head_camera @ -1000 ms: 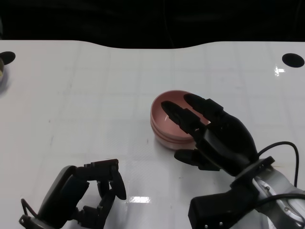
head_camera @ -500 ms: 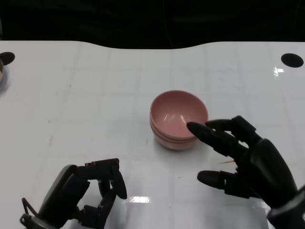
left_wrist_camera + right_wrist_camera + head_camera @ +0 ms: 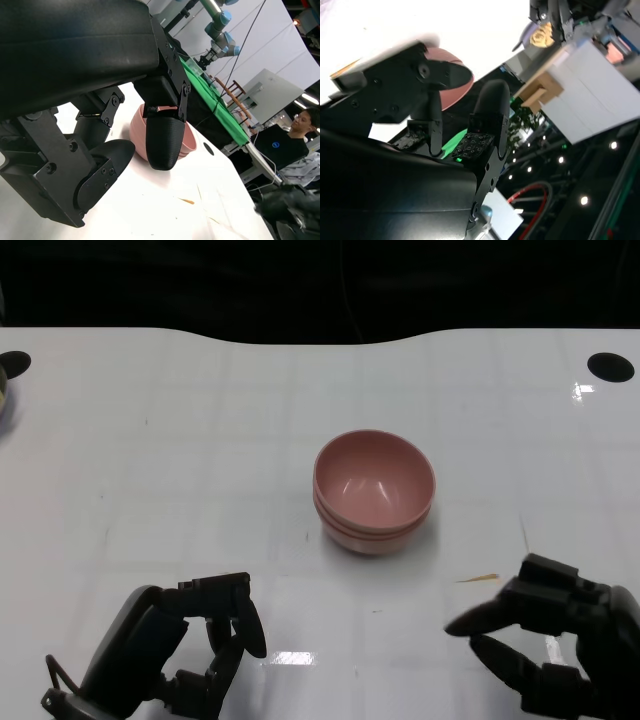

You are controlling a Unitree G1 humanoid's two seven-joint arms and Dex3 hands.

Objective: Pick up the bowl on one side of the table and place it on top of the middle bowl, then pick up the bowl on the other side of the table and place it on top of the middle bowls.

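White surface (image 3: pixel 200 440) carries the stacked pink bowls (image 3: pixel 375 490) near its middle; the right hand (image 3: pixel 555 650) sits near them at the front edge, fingers apart and grasping nothing; the left hand (image 3: pixel 185 650) rests well apart, fingers curled inward, empty.

The stack of pink bowls (image 3: pixel 375 490) stands alone near the middle of the white table (image 3: pixel 180 440), with bare surface on every side of it. The left hand (image 3: pixel 190 645) sits near the front edge, well apart from the stack; the right hand (image 3: pixel 550 645) sits at the front right, also apart. A thin orange sliver (image 3: pixel 478 579) lies flat between the right hand and the bowls. A black hole (image 3: pixel 612 366) marks the far right corner.
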